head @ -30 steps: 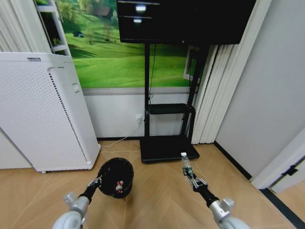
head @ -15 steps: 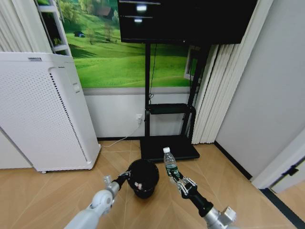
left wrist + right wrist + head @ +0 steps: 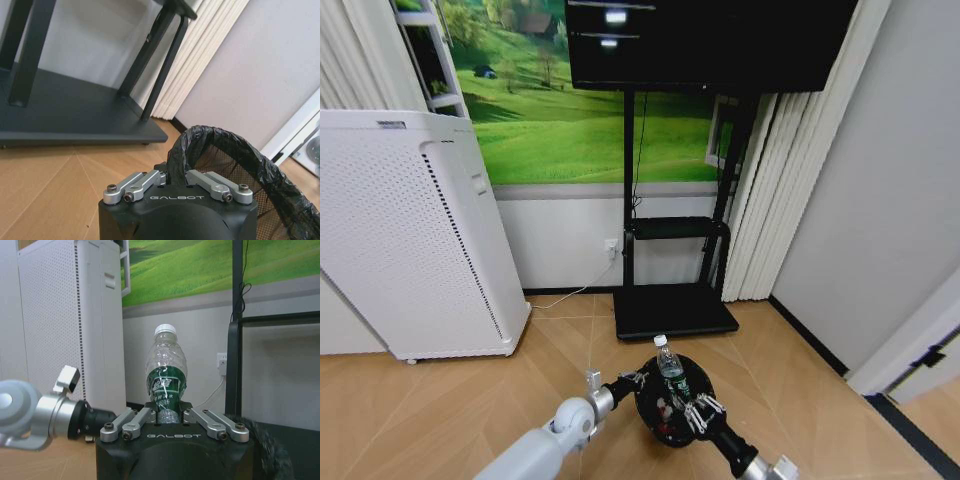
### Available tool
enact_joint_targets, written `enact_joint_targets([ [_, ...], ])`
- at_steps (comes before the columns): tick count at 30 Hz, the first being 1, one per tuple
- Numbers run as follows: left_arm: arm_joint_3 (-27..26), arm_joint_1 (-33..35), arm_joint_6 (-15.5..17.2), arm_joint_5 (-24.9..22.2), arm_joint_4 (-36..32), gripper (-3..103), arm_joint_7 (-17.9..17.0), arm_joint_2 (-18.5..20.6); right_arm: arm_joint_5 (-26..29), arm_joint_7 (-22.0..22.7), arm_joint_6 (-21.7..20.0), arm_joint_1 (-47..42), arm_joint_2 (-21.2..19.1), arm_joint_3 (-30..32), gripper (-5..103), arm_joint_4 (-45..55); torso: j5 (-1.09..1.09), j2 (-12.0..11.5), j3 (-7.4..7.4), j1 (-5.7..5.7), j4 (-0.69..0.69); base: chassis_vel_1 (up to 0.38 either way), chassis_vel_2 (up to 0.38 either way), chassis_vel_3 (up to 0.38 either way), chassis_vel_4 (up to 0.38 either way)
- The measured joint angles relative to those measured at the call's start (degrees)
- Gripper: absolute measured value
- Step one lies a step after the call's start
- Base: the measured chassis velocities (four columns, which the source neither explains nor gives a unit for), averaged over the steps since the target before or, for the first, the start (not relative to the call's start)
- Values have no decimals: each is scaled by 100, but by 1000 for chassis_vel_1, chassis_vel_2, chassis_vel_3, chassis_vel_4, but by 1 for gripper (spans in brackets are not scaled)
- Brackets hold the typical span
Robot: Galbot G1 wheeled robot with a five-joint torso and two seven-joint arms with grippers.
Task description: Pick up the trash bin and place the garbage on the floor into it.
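Both arms have swung toward the middle: the trash bin, fingers of the left gripper pinched on its rim, now sits under the bottle clamped upright at its base by the right gripper. Light, crushable plastic; a low grip suits it. The right wrist view shows that clamp, the left wrist view the liner's folded rim

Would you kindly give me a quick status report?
Left end effector shut on trash bin rim. Right end effector holds bottle upright over bin. Nothing in the way.
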Motion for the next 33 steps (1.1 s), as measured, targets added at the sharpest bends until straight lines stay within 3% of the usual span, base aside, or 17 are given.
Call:
enact_joint_targets([
  [6, -331, 199, 26, -31, -209, 6, 21, 60, -50, 34, 0, 51, 0, -82, 27, -102, -1, 0, 0, 0, 0, 0, 0, 0, 0],
  [8, -619, 379, 68, -52, -380, 6, -15, 124, -35, 105, -10, 72, 13, -116, 42, -2, -1, 0, 0, 0, -1, 0, 0, 0, 0],
  [9, -619, 379, 68, -52, -380, 6, -15, 124, -35, 105, -10, 72, 13, -116, 42, -2, -1, 0, 0, 0, -1, 0, 0, 0, 0],
  [17, -1401, 1132, 109, -44, -878, 6, -105, 222, 50, 186, -21, 38, 78, -109, 75, 262, -1, -1, 0, 0, 0, 0, 0, 0, 0],
  [20, -1567, 1357, 111, 13, -978, 6, -118, 222, 57, 196, -21, 21, 94, -99, 80, 294, -2, -1, 0, 0, -1, 0, 0, 0, 0],
  [22, -1904, 1713, 104, 105, -1203, 6, -299, 222, 125, 371, -21, 26, 128, -27, 96, 343, -2, -1, 0, 0, 0, 0, 0, 0, 0],
  [26, -2424, 2154, 94, 133, -1508, 6, -630, 208, 104, 817, -168, 63, 192, 129, 100, 380, -2, -1, -1, 0, -2, 0, 0, 0, 0],
  [28, -3157, 2732, 100, 231, -1876, 6, -1007, 137, 69, 1328, -261, 111, 234, 293, 100, 379, -2, -1, 0, 0, 1, 0, 0, 0, 0],
  [31, -3541, 3000, 120, 278, -2067, 6, -1180, 85, 87, 1529, -311, 124, 254, 366, 100, 379, 0, -1, -1, 0, 0, 0, 0, 0, 0],
  [33, -4558, 3746, 217, 474, -2502, 6, -1578, -137, 222, 1871, -465, 169, 313, 516, 100, 387, -3, -1, -1, 0, -2, 0, 0, 0, 0],
])
